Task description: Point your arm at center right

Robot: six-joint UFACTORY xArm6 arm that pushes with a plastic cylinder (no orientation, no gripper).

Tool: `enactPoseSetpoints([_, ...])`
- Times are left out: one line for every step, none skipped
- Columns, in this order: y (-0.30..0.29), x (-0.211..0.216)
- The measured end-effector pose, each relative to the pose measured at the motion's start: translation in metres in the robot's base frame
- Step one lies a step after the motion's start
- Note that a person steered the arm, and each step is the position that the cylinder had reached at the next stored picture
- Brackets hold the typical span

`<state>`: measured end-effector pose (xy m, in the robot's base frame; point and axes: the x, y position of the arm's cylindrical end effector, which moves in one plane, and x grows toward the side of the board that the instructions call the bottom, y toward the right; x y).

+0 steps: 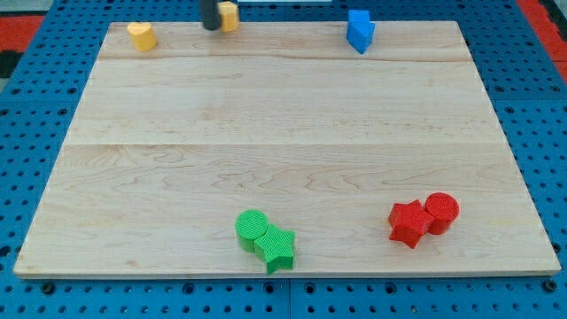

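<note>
tip beside yellow block

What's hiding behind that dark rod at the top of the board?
A yellow block sits right behind my tip, showing on the view's right of the rod. Its left part is covered, but its faceted shape can be made out.

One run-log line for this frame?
tip: top edge, touching yellow block | target: center right, not reached | green pair bottom | red pair bottom right | blue block top right
</note>
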<state>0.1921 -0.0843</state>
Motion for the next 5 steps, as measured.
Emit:
enactPoseSetpoints([0.069, 0.003])
enactPoseSetpoints([0.071, 0.013])
enactPoseSetpoints([0.054, 0.041])
enactPoseSetpoints([0.076, 0.094])
enactPoseSetpoints([0.16, 0.157])
